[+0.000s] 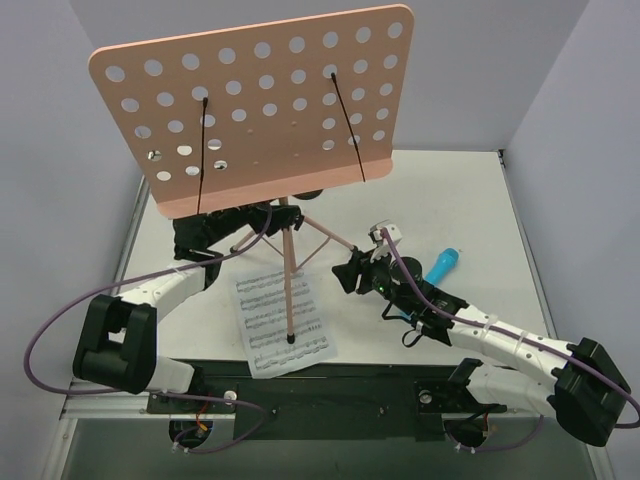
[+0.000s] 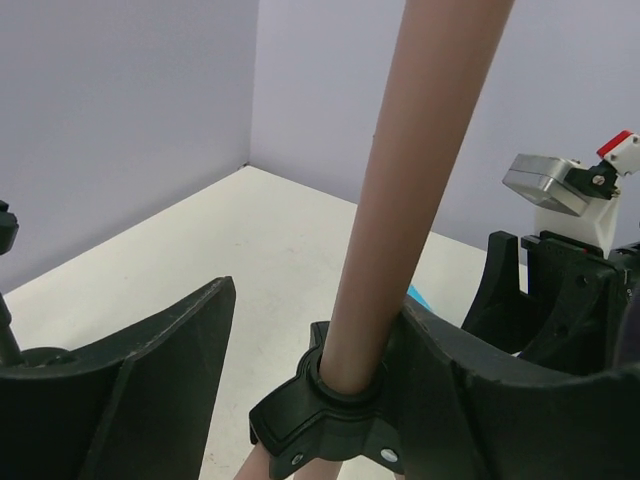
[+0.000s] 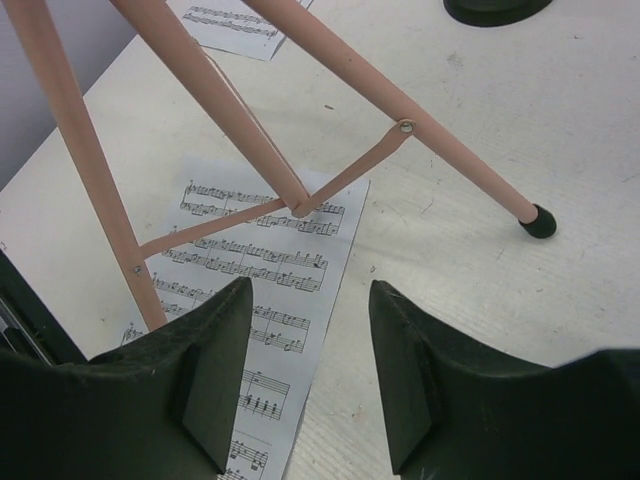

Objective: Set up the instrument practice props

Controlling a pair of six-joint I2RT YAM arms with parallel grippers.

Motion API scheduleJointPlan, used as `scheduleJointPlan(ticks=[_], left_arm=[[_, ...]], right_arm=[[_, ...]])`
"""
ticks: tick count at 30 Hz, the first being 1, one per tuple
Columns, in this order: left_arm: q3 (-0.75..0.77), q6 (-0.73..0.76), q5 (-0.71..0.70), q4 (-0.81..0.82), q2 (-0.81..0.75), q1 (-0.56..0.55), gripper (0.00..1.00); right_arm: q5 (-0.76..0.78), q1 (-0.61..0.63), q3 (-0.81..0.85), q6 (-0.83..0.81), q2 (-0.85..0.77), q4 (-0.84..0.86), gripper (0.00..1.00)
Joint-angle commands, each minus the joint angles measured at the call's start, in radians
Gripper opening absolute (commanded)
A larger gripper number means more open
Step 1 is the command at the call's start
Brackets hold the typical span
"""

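The pink perforated desk (image 1: 260, 100) fills the upper centre, mounted upright on the pink tripod (image 1: 289, 280). Two black wire page-holders (image 1: 203, 150) cross its face. One white sheet-music page (image 1: 262, 325) lies flat at lower centre, beneath a tripod leg.

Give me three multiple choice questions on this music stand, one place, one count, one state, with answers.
1. Where is the near music page? A on a chair B on the table under the tripod C on the floor
2. How many black wires cross the pink desk? A one B two C four
3. The right gripper is: A open B shut on the page C shut on a leg
Answers: B, it lies flat beneath the tripod; B, two wires show; A, its jaws stand apart, nothing between.
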Motion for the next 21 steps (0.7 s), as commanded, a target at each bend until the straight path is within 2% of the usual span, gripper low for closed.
scheduleJointPlan(ticks=[1,9,14,19,21], left_arm=[[0.035,0.007,0.031,0.110,0.080,-0.001,0.63],[0.107,-0.024,0.099,0.233,0.213,-0.033,0.33],[0.202,-0.087,0.176,0.340,0.330,-0.070,0.24],[0.290,-0.119,0.223,0.392,0.423,-0.098,0.23],[0.290,-0.144,0.217,0.415,0.431,-0.095,0.42]], right_arm=[[0.004,-0.005,-0.018,-0.001,-0.028,0.060,0.45],[0.017,-0.005,-0.040,-0.012,-0.023,0.072,0.43],[0.030,-0.006,-0.054,-0.019,-0.040,0.068,0.43],[0.056,-0.006,-0.073,-0.027,-0.069,0.058,0.42],[0.067,-0.006,-0.078,-0.028,-0.080,0.052,0.42]])
